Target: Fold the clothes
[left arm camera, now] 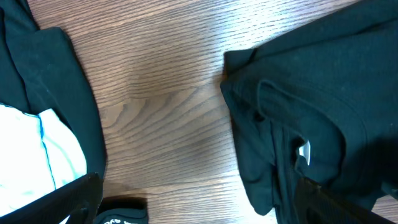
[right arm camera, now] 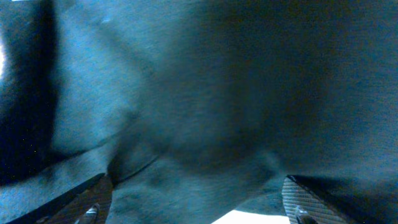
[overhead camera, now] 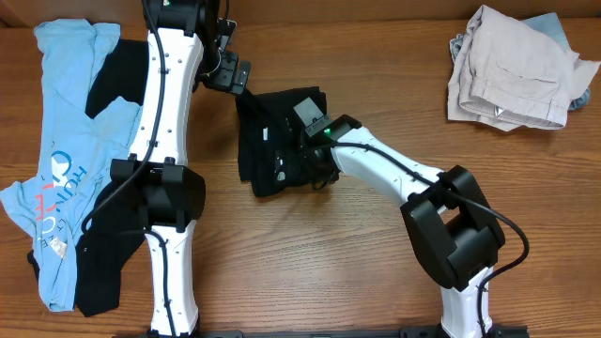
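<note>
A black T-shirt (overhead camera: 277, 141) lies bunched and partly folded at the table's middle. In the left wrist view it fills the right side (left arm camera: 311, 81), with a small white tag (left arm camera: 304, 152). My left gripper (overhead camera: 232, 73) is open at the shirt's far left corner; its jaws (left arm camera: 199, 202) straddle bare wood, the right finger over the shirt's edge. My right gripper (overhead camera: 315, 141) is down on the shirt, open, with black fabric (right arm camera: 205, 99) filling the space between its fingers (right arm camera: 199, 208). A light-blue printed tee (overhead camera: 61, 141) lies at the left, over a black garment (overhead camera: 103, 272).
A pile of beige and pale-blue clothes (overhead camera: 512, 66) sits at the far right corner. In the left wrist view the light-blue tee (left arm camera: 43, 155) and a black garment (left arm camera: 50, 81) lie to the left, with a white-lettered black piece (left arm camera: 121, 216) at the bottom.
</note>
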### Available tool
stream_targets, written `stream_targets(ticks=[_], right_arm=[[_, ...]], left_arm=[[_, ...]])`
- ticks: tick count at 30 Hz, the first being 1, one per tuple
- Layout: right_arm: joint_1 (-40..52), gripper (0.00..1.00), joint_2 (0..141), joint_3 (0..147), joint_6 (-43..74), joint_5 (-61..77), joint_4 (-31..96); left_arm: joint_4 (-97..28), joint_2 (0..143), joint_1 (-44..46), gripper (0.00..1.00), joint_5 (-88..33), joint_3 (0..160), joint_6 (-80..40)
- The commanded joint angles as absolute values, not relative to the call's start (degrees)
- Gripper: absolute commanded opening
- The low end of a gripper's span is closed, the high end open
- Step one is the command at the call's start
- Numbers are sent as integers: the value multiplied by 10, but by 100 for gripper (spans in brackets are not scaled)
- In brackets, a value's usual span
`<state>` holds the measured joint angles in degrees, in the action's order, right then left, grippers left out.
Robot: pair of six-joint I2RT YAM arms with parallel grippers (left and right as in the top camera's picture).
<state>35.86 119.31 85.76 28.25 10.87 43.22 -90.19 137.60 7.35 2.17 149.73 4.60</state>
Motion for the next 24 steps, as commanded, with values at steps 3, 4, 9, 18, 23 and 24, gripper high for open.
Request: stream_targets(ticks=[3, 4, 9, 18, 23, 24], right_arm=[[303, 94, 1199, 854, 298, 54, 468], [291, 94, 1199, 854, 287, 54, 474], [220, 95, 1199, 855, 223, 50, 468], [78, 100, 1198, 971, 160, 52, 515], [59, 100, 1197, 1123, 160, 133, 639], [66, 100, 1197, 1145, 160, 136, 658]], left_arm=[[-902, 1368, 70, 100, 15, 1510, 40], [-902, 1368, 70, 100, 15, 1510, 40], [-902, 1368, 70, 100, 15, 1510, 40], [-902, 1368, 70, 100, 15, 1510, 40], [-902, 1368, 70, 100, 15, 1510, 40], [-902, 1368, 70, 100, 15, 1510, 40]])
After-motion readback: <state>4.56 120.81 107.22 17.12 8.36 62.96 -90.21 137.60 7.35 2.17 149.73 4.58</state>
